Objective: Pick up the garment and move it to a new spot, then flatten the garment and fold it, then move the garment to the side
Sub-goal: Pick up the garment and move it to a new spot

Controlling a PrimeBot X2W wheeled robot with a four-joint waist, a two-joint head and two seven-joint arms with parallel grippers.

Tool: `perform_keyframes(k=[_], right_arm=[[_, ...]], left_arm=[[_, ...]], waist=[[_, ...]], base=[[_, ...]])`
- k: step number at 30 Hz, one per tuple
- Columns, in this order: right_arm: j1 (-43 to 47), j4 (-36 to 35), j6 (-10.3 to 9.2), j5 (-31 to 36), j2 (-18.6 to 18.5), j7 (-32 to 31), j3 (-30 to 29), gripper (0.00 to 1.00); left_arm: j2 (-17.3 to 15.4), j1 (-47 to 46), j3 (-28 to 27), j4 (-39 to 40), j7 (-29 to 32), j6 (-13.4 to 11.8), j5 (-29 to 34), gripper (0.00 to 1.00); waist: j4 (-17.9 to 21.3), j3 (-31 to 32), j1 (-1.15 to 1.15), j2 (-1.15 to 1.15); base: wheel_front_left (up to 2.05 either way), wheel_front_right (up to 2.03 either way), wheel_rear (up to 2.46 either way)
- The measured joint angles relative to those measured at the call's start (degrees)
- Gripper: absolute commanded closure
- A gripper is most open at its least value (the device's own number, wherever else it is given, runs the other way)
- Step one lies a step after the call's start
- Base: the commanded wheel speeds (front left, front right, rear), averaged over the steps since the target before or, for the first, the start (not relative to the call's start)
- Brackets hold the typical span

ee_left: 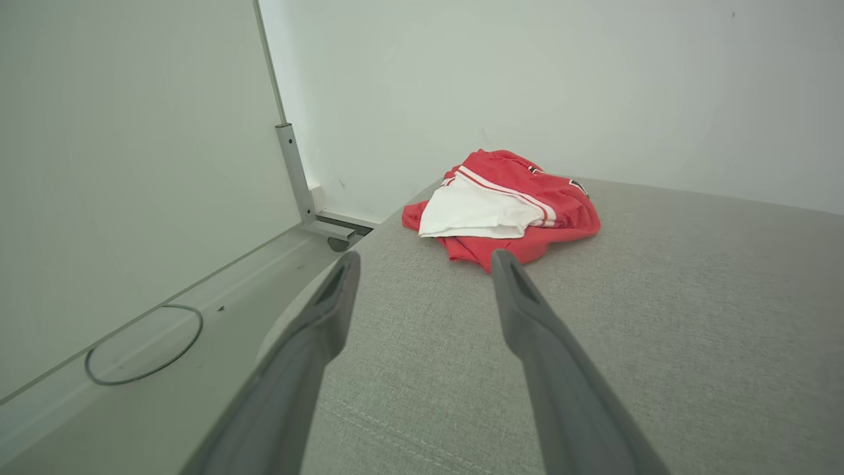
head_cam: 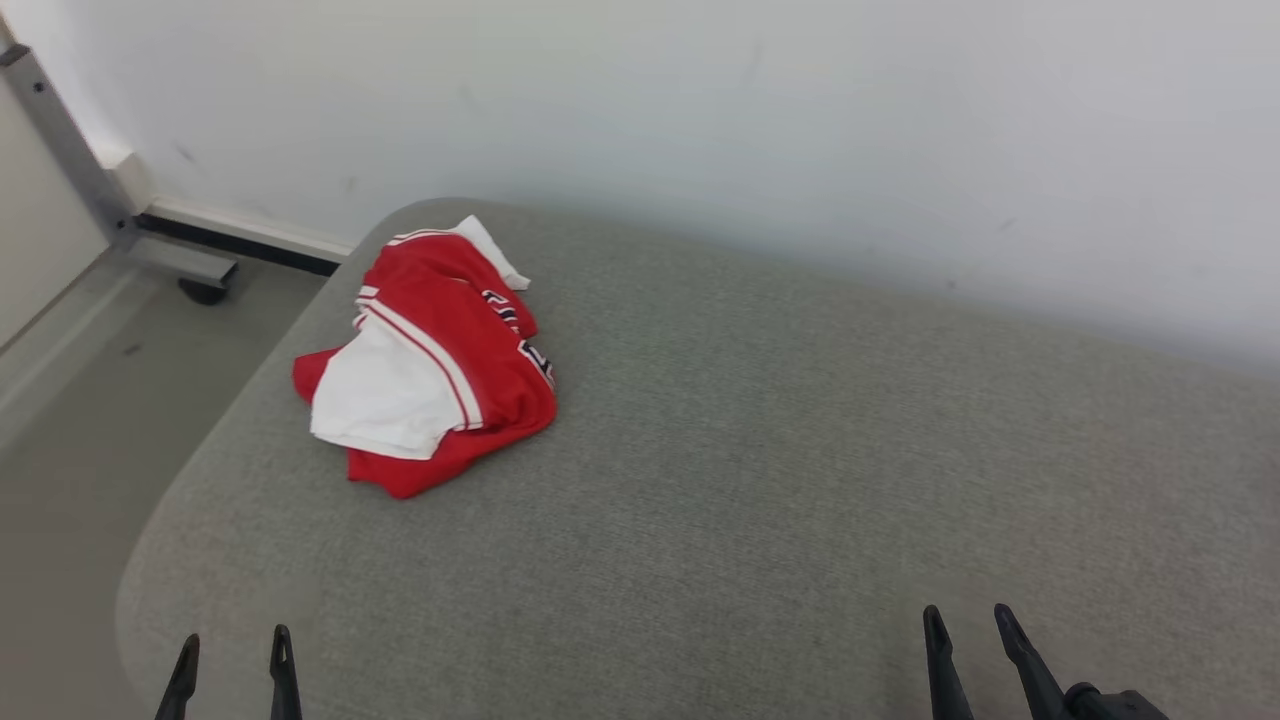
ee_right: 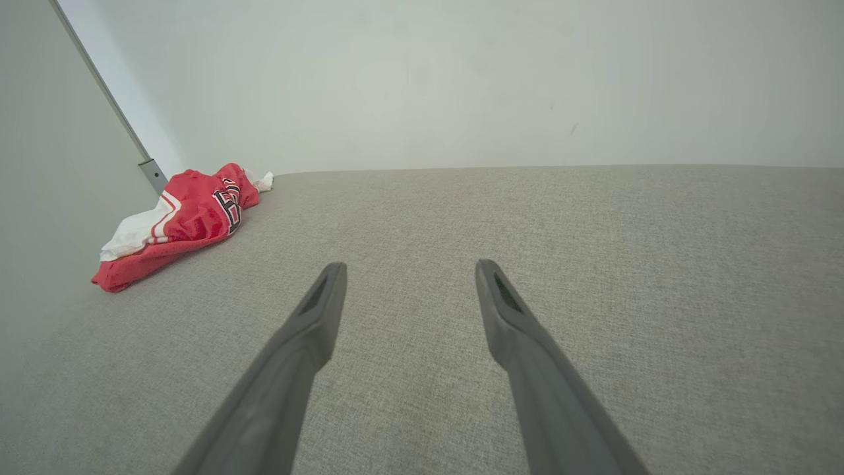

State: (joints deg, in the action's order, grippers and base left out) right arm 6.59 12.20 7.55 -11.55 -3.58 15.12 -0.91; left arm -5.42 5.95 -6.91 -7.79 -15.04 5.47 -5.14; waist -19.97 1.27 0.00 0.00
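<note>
— Near the far left corner of the grey padded surface [head_cam: 800,450]: garment [head_cam: 430,370], red and white, crumpled in a heap, white panel on top, dark lettering on one side.

— Edges?

— Far edge runs along the white wall [head_cam: 700,100]. Left edge is rounded and drops to the floor [head_cam: 60,450]. The garment sits just inside that corner, nothing hanging over. A metal frame leg [head_cam: 70,150] with a dark caster [head_cam: 203,291] stands on the floor past the corner.

— Open room?

— Middle, right side and near edge are all plain grey fabric, a wide stretch to the garment's right.

— Left hand?

— Left hand [head_cam: 236,637] is at the near left corner, fingers spread wide, nothing between them. It points toward the garment and is well apart from it in the head view.

— Right hand?

— Right hand [head_cam: 968,612] is at the near edge, right side. Fingers spread wide, holding nothing, over plain fabric. The garment is far off to its left. Neither hand touches the surface.
</note>
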Motion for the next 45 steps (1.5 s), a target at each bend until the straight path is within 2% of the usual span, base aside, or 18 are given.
perform_keyframes(k=[7,11,22,26,31,45], right_arm=[[-0.37,0.19,0.01,0.19,0.01,0.0,0.53,0.0],[-1.4,0.47,0.0,0.33,-0.13,0.0,1.14,0.0],[-1.7,1.08,0.0,0.05,-0.49,-0.01,1.48,0.0],[-1.76,0.76,0.0,0.16,-0.44,0.0,1.04,0.0],[-2.4,0.43,0.01,0.71,-0.99,0.0,1.04,0.0],[-5.25,-3.11,0.0,2.03,-3.83,-0.32,-0.55,0.0]], left_arm=[[0.04,0.23,-0.96,0.56,0.0,-0.69,-0.49,0.0],[0.11,0.79,-1.69,1.47,0.0,-1.23,-0.6,0.0],[0.11,0.66,-2.72,1.53,0.0,-1.43,-1.41,0.0],[-0.8,-1.48,-3.01,1.04,0.0,-1.01,-1.96,0.0],[-3.58,-7.17,-2.87,-1.15,0.01,0.03,-2.99,0.0],[-12.07,-26.78,-3.82,-8.79,0.81,1.2,-7.99,0.0]], waist=[[-6.38,-0.33,0.0,0.0],[-8.67,-0.87,0.0,0.0],[-9.08,-0.91,0.0,0.01],[-7.74,-0.85,0.0,0.01],[-4.66,-1.44,0.0,0.01],[7.36,-6.64,0.01,0.01]], base=[[0.0,0.0,0.0],[0.0,0.0,0.0],[0.0,0.0,0.0],[0.0,0.0,0.0],[0.0,0.0,0.0],[0.0,0.0,0.0]])
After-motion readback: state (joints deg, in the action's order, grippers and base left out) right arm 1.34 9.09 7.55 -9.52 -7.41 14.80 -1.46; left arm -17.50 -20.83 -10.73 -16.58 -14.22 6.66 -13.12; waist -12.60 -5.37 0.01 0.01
